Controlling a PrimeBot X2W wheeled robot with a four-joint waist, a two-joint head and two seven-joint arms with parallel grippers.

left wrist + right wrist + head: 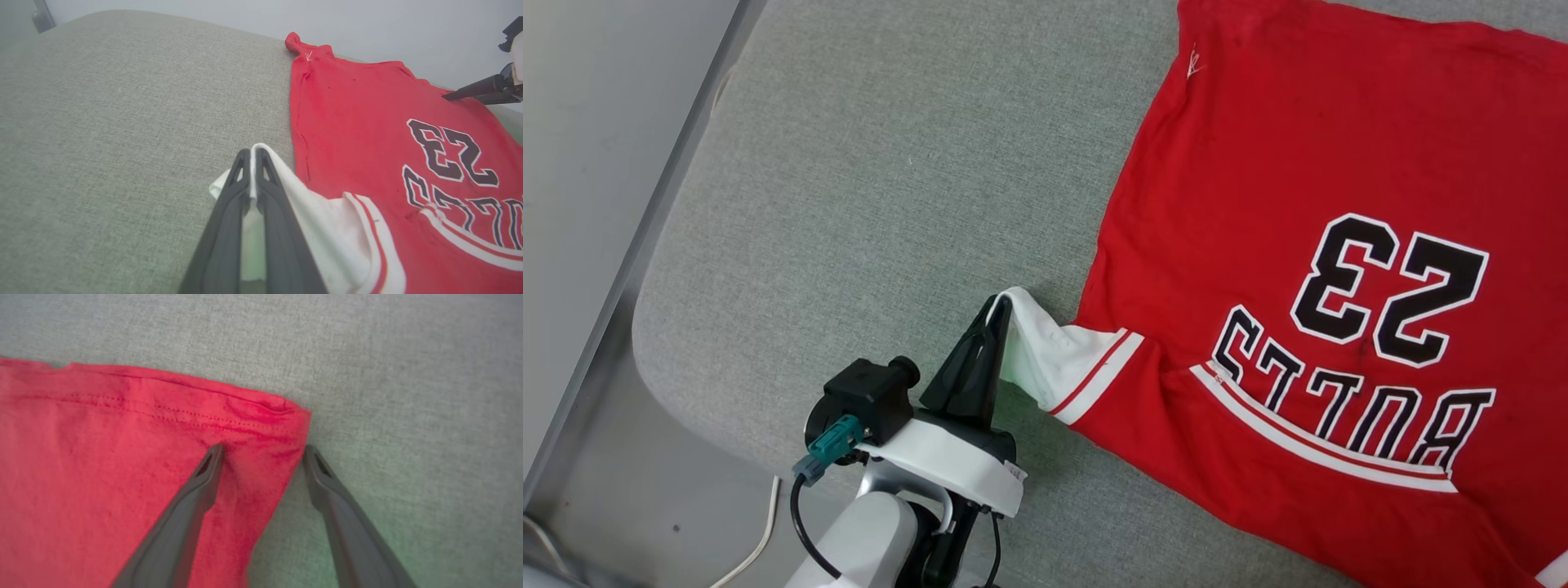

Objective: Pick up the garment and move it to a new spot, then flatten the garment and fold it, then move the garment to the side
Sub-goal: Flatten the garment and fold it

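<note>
The red garment (1258, 204) lies spread on the grey cushion, its black "23" and lettering upside down to me. My left gripper (1001, 304) is shut on the end of its white sleeve (1045, 359), which is pulled out to the left; in the left wrist view the white cloth (318, 212) is pinched between the two dark fingers (282, 228). My right gripper (263, 451) stands open over a hemmed corner of the garment (122, 457), one finger on the red cloth, the other beside its edge on the cushion. It also appears at the far right of the left wrist view (482, 90).
The grey fabric cushion (890, 188) has a broad bare stretch left of the garment. Its rounded left edge drops to a pale floor (596, 163). A white cable (760, 539) lies on the floor by my left arm.
</note>
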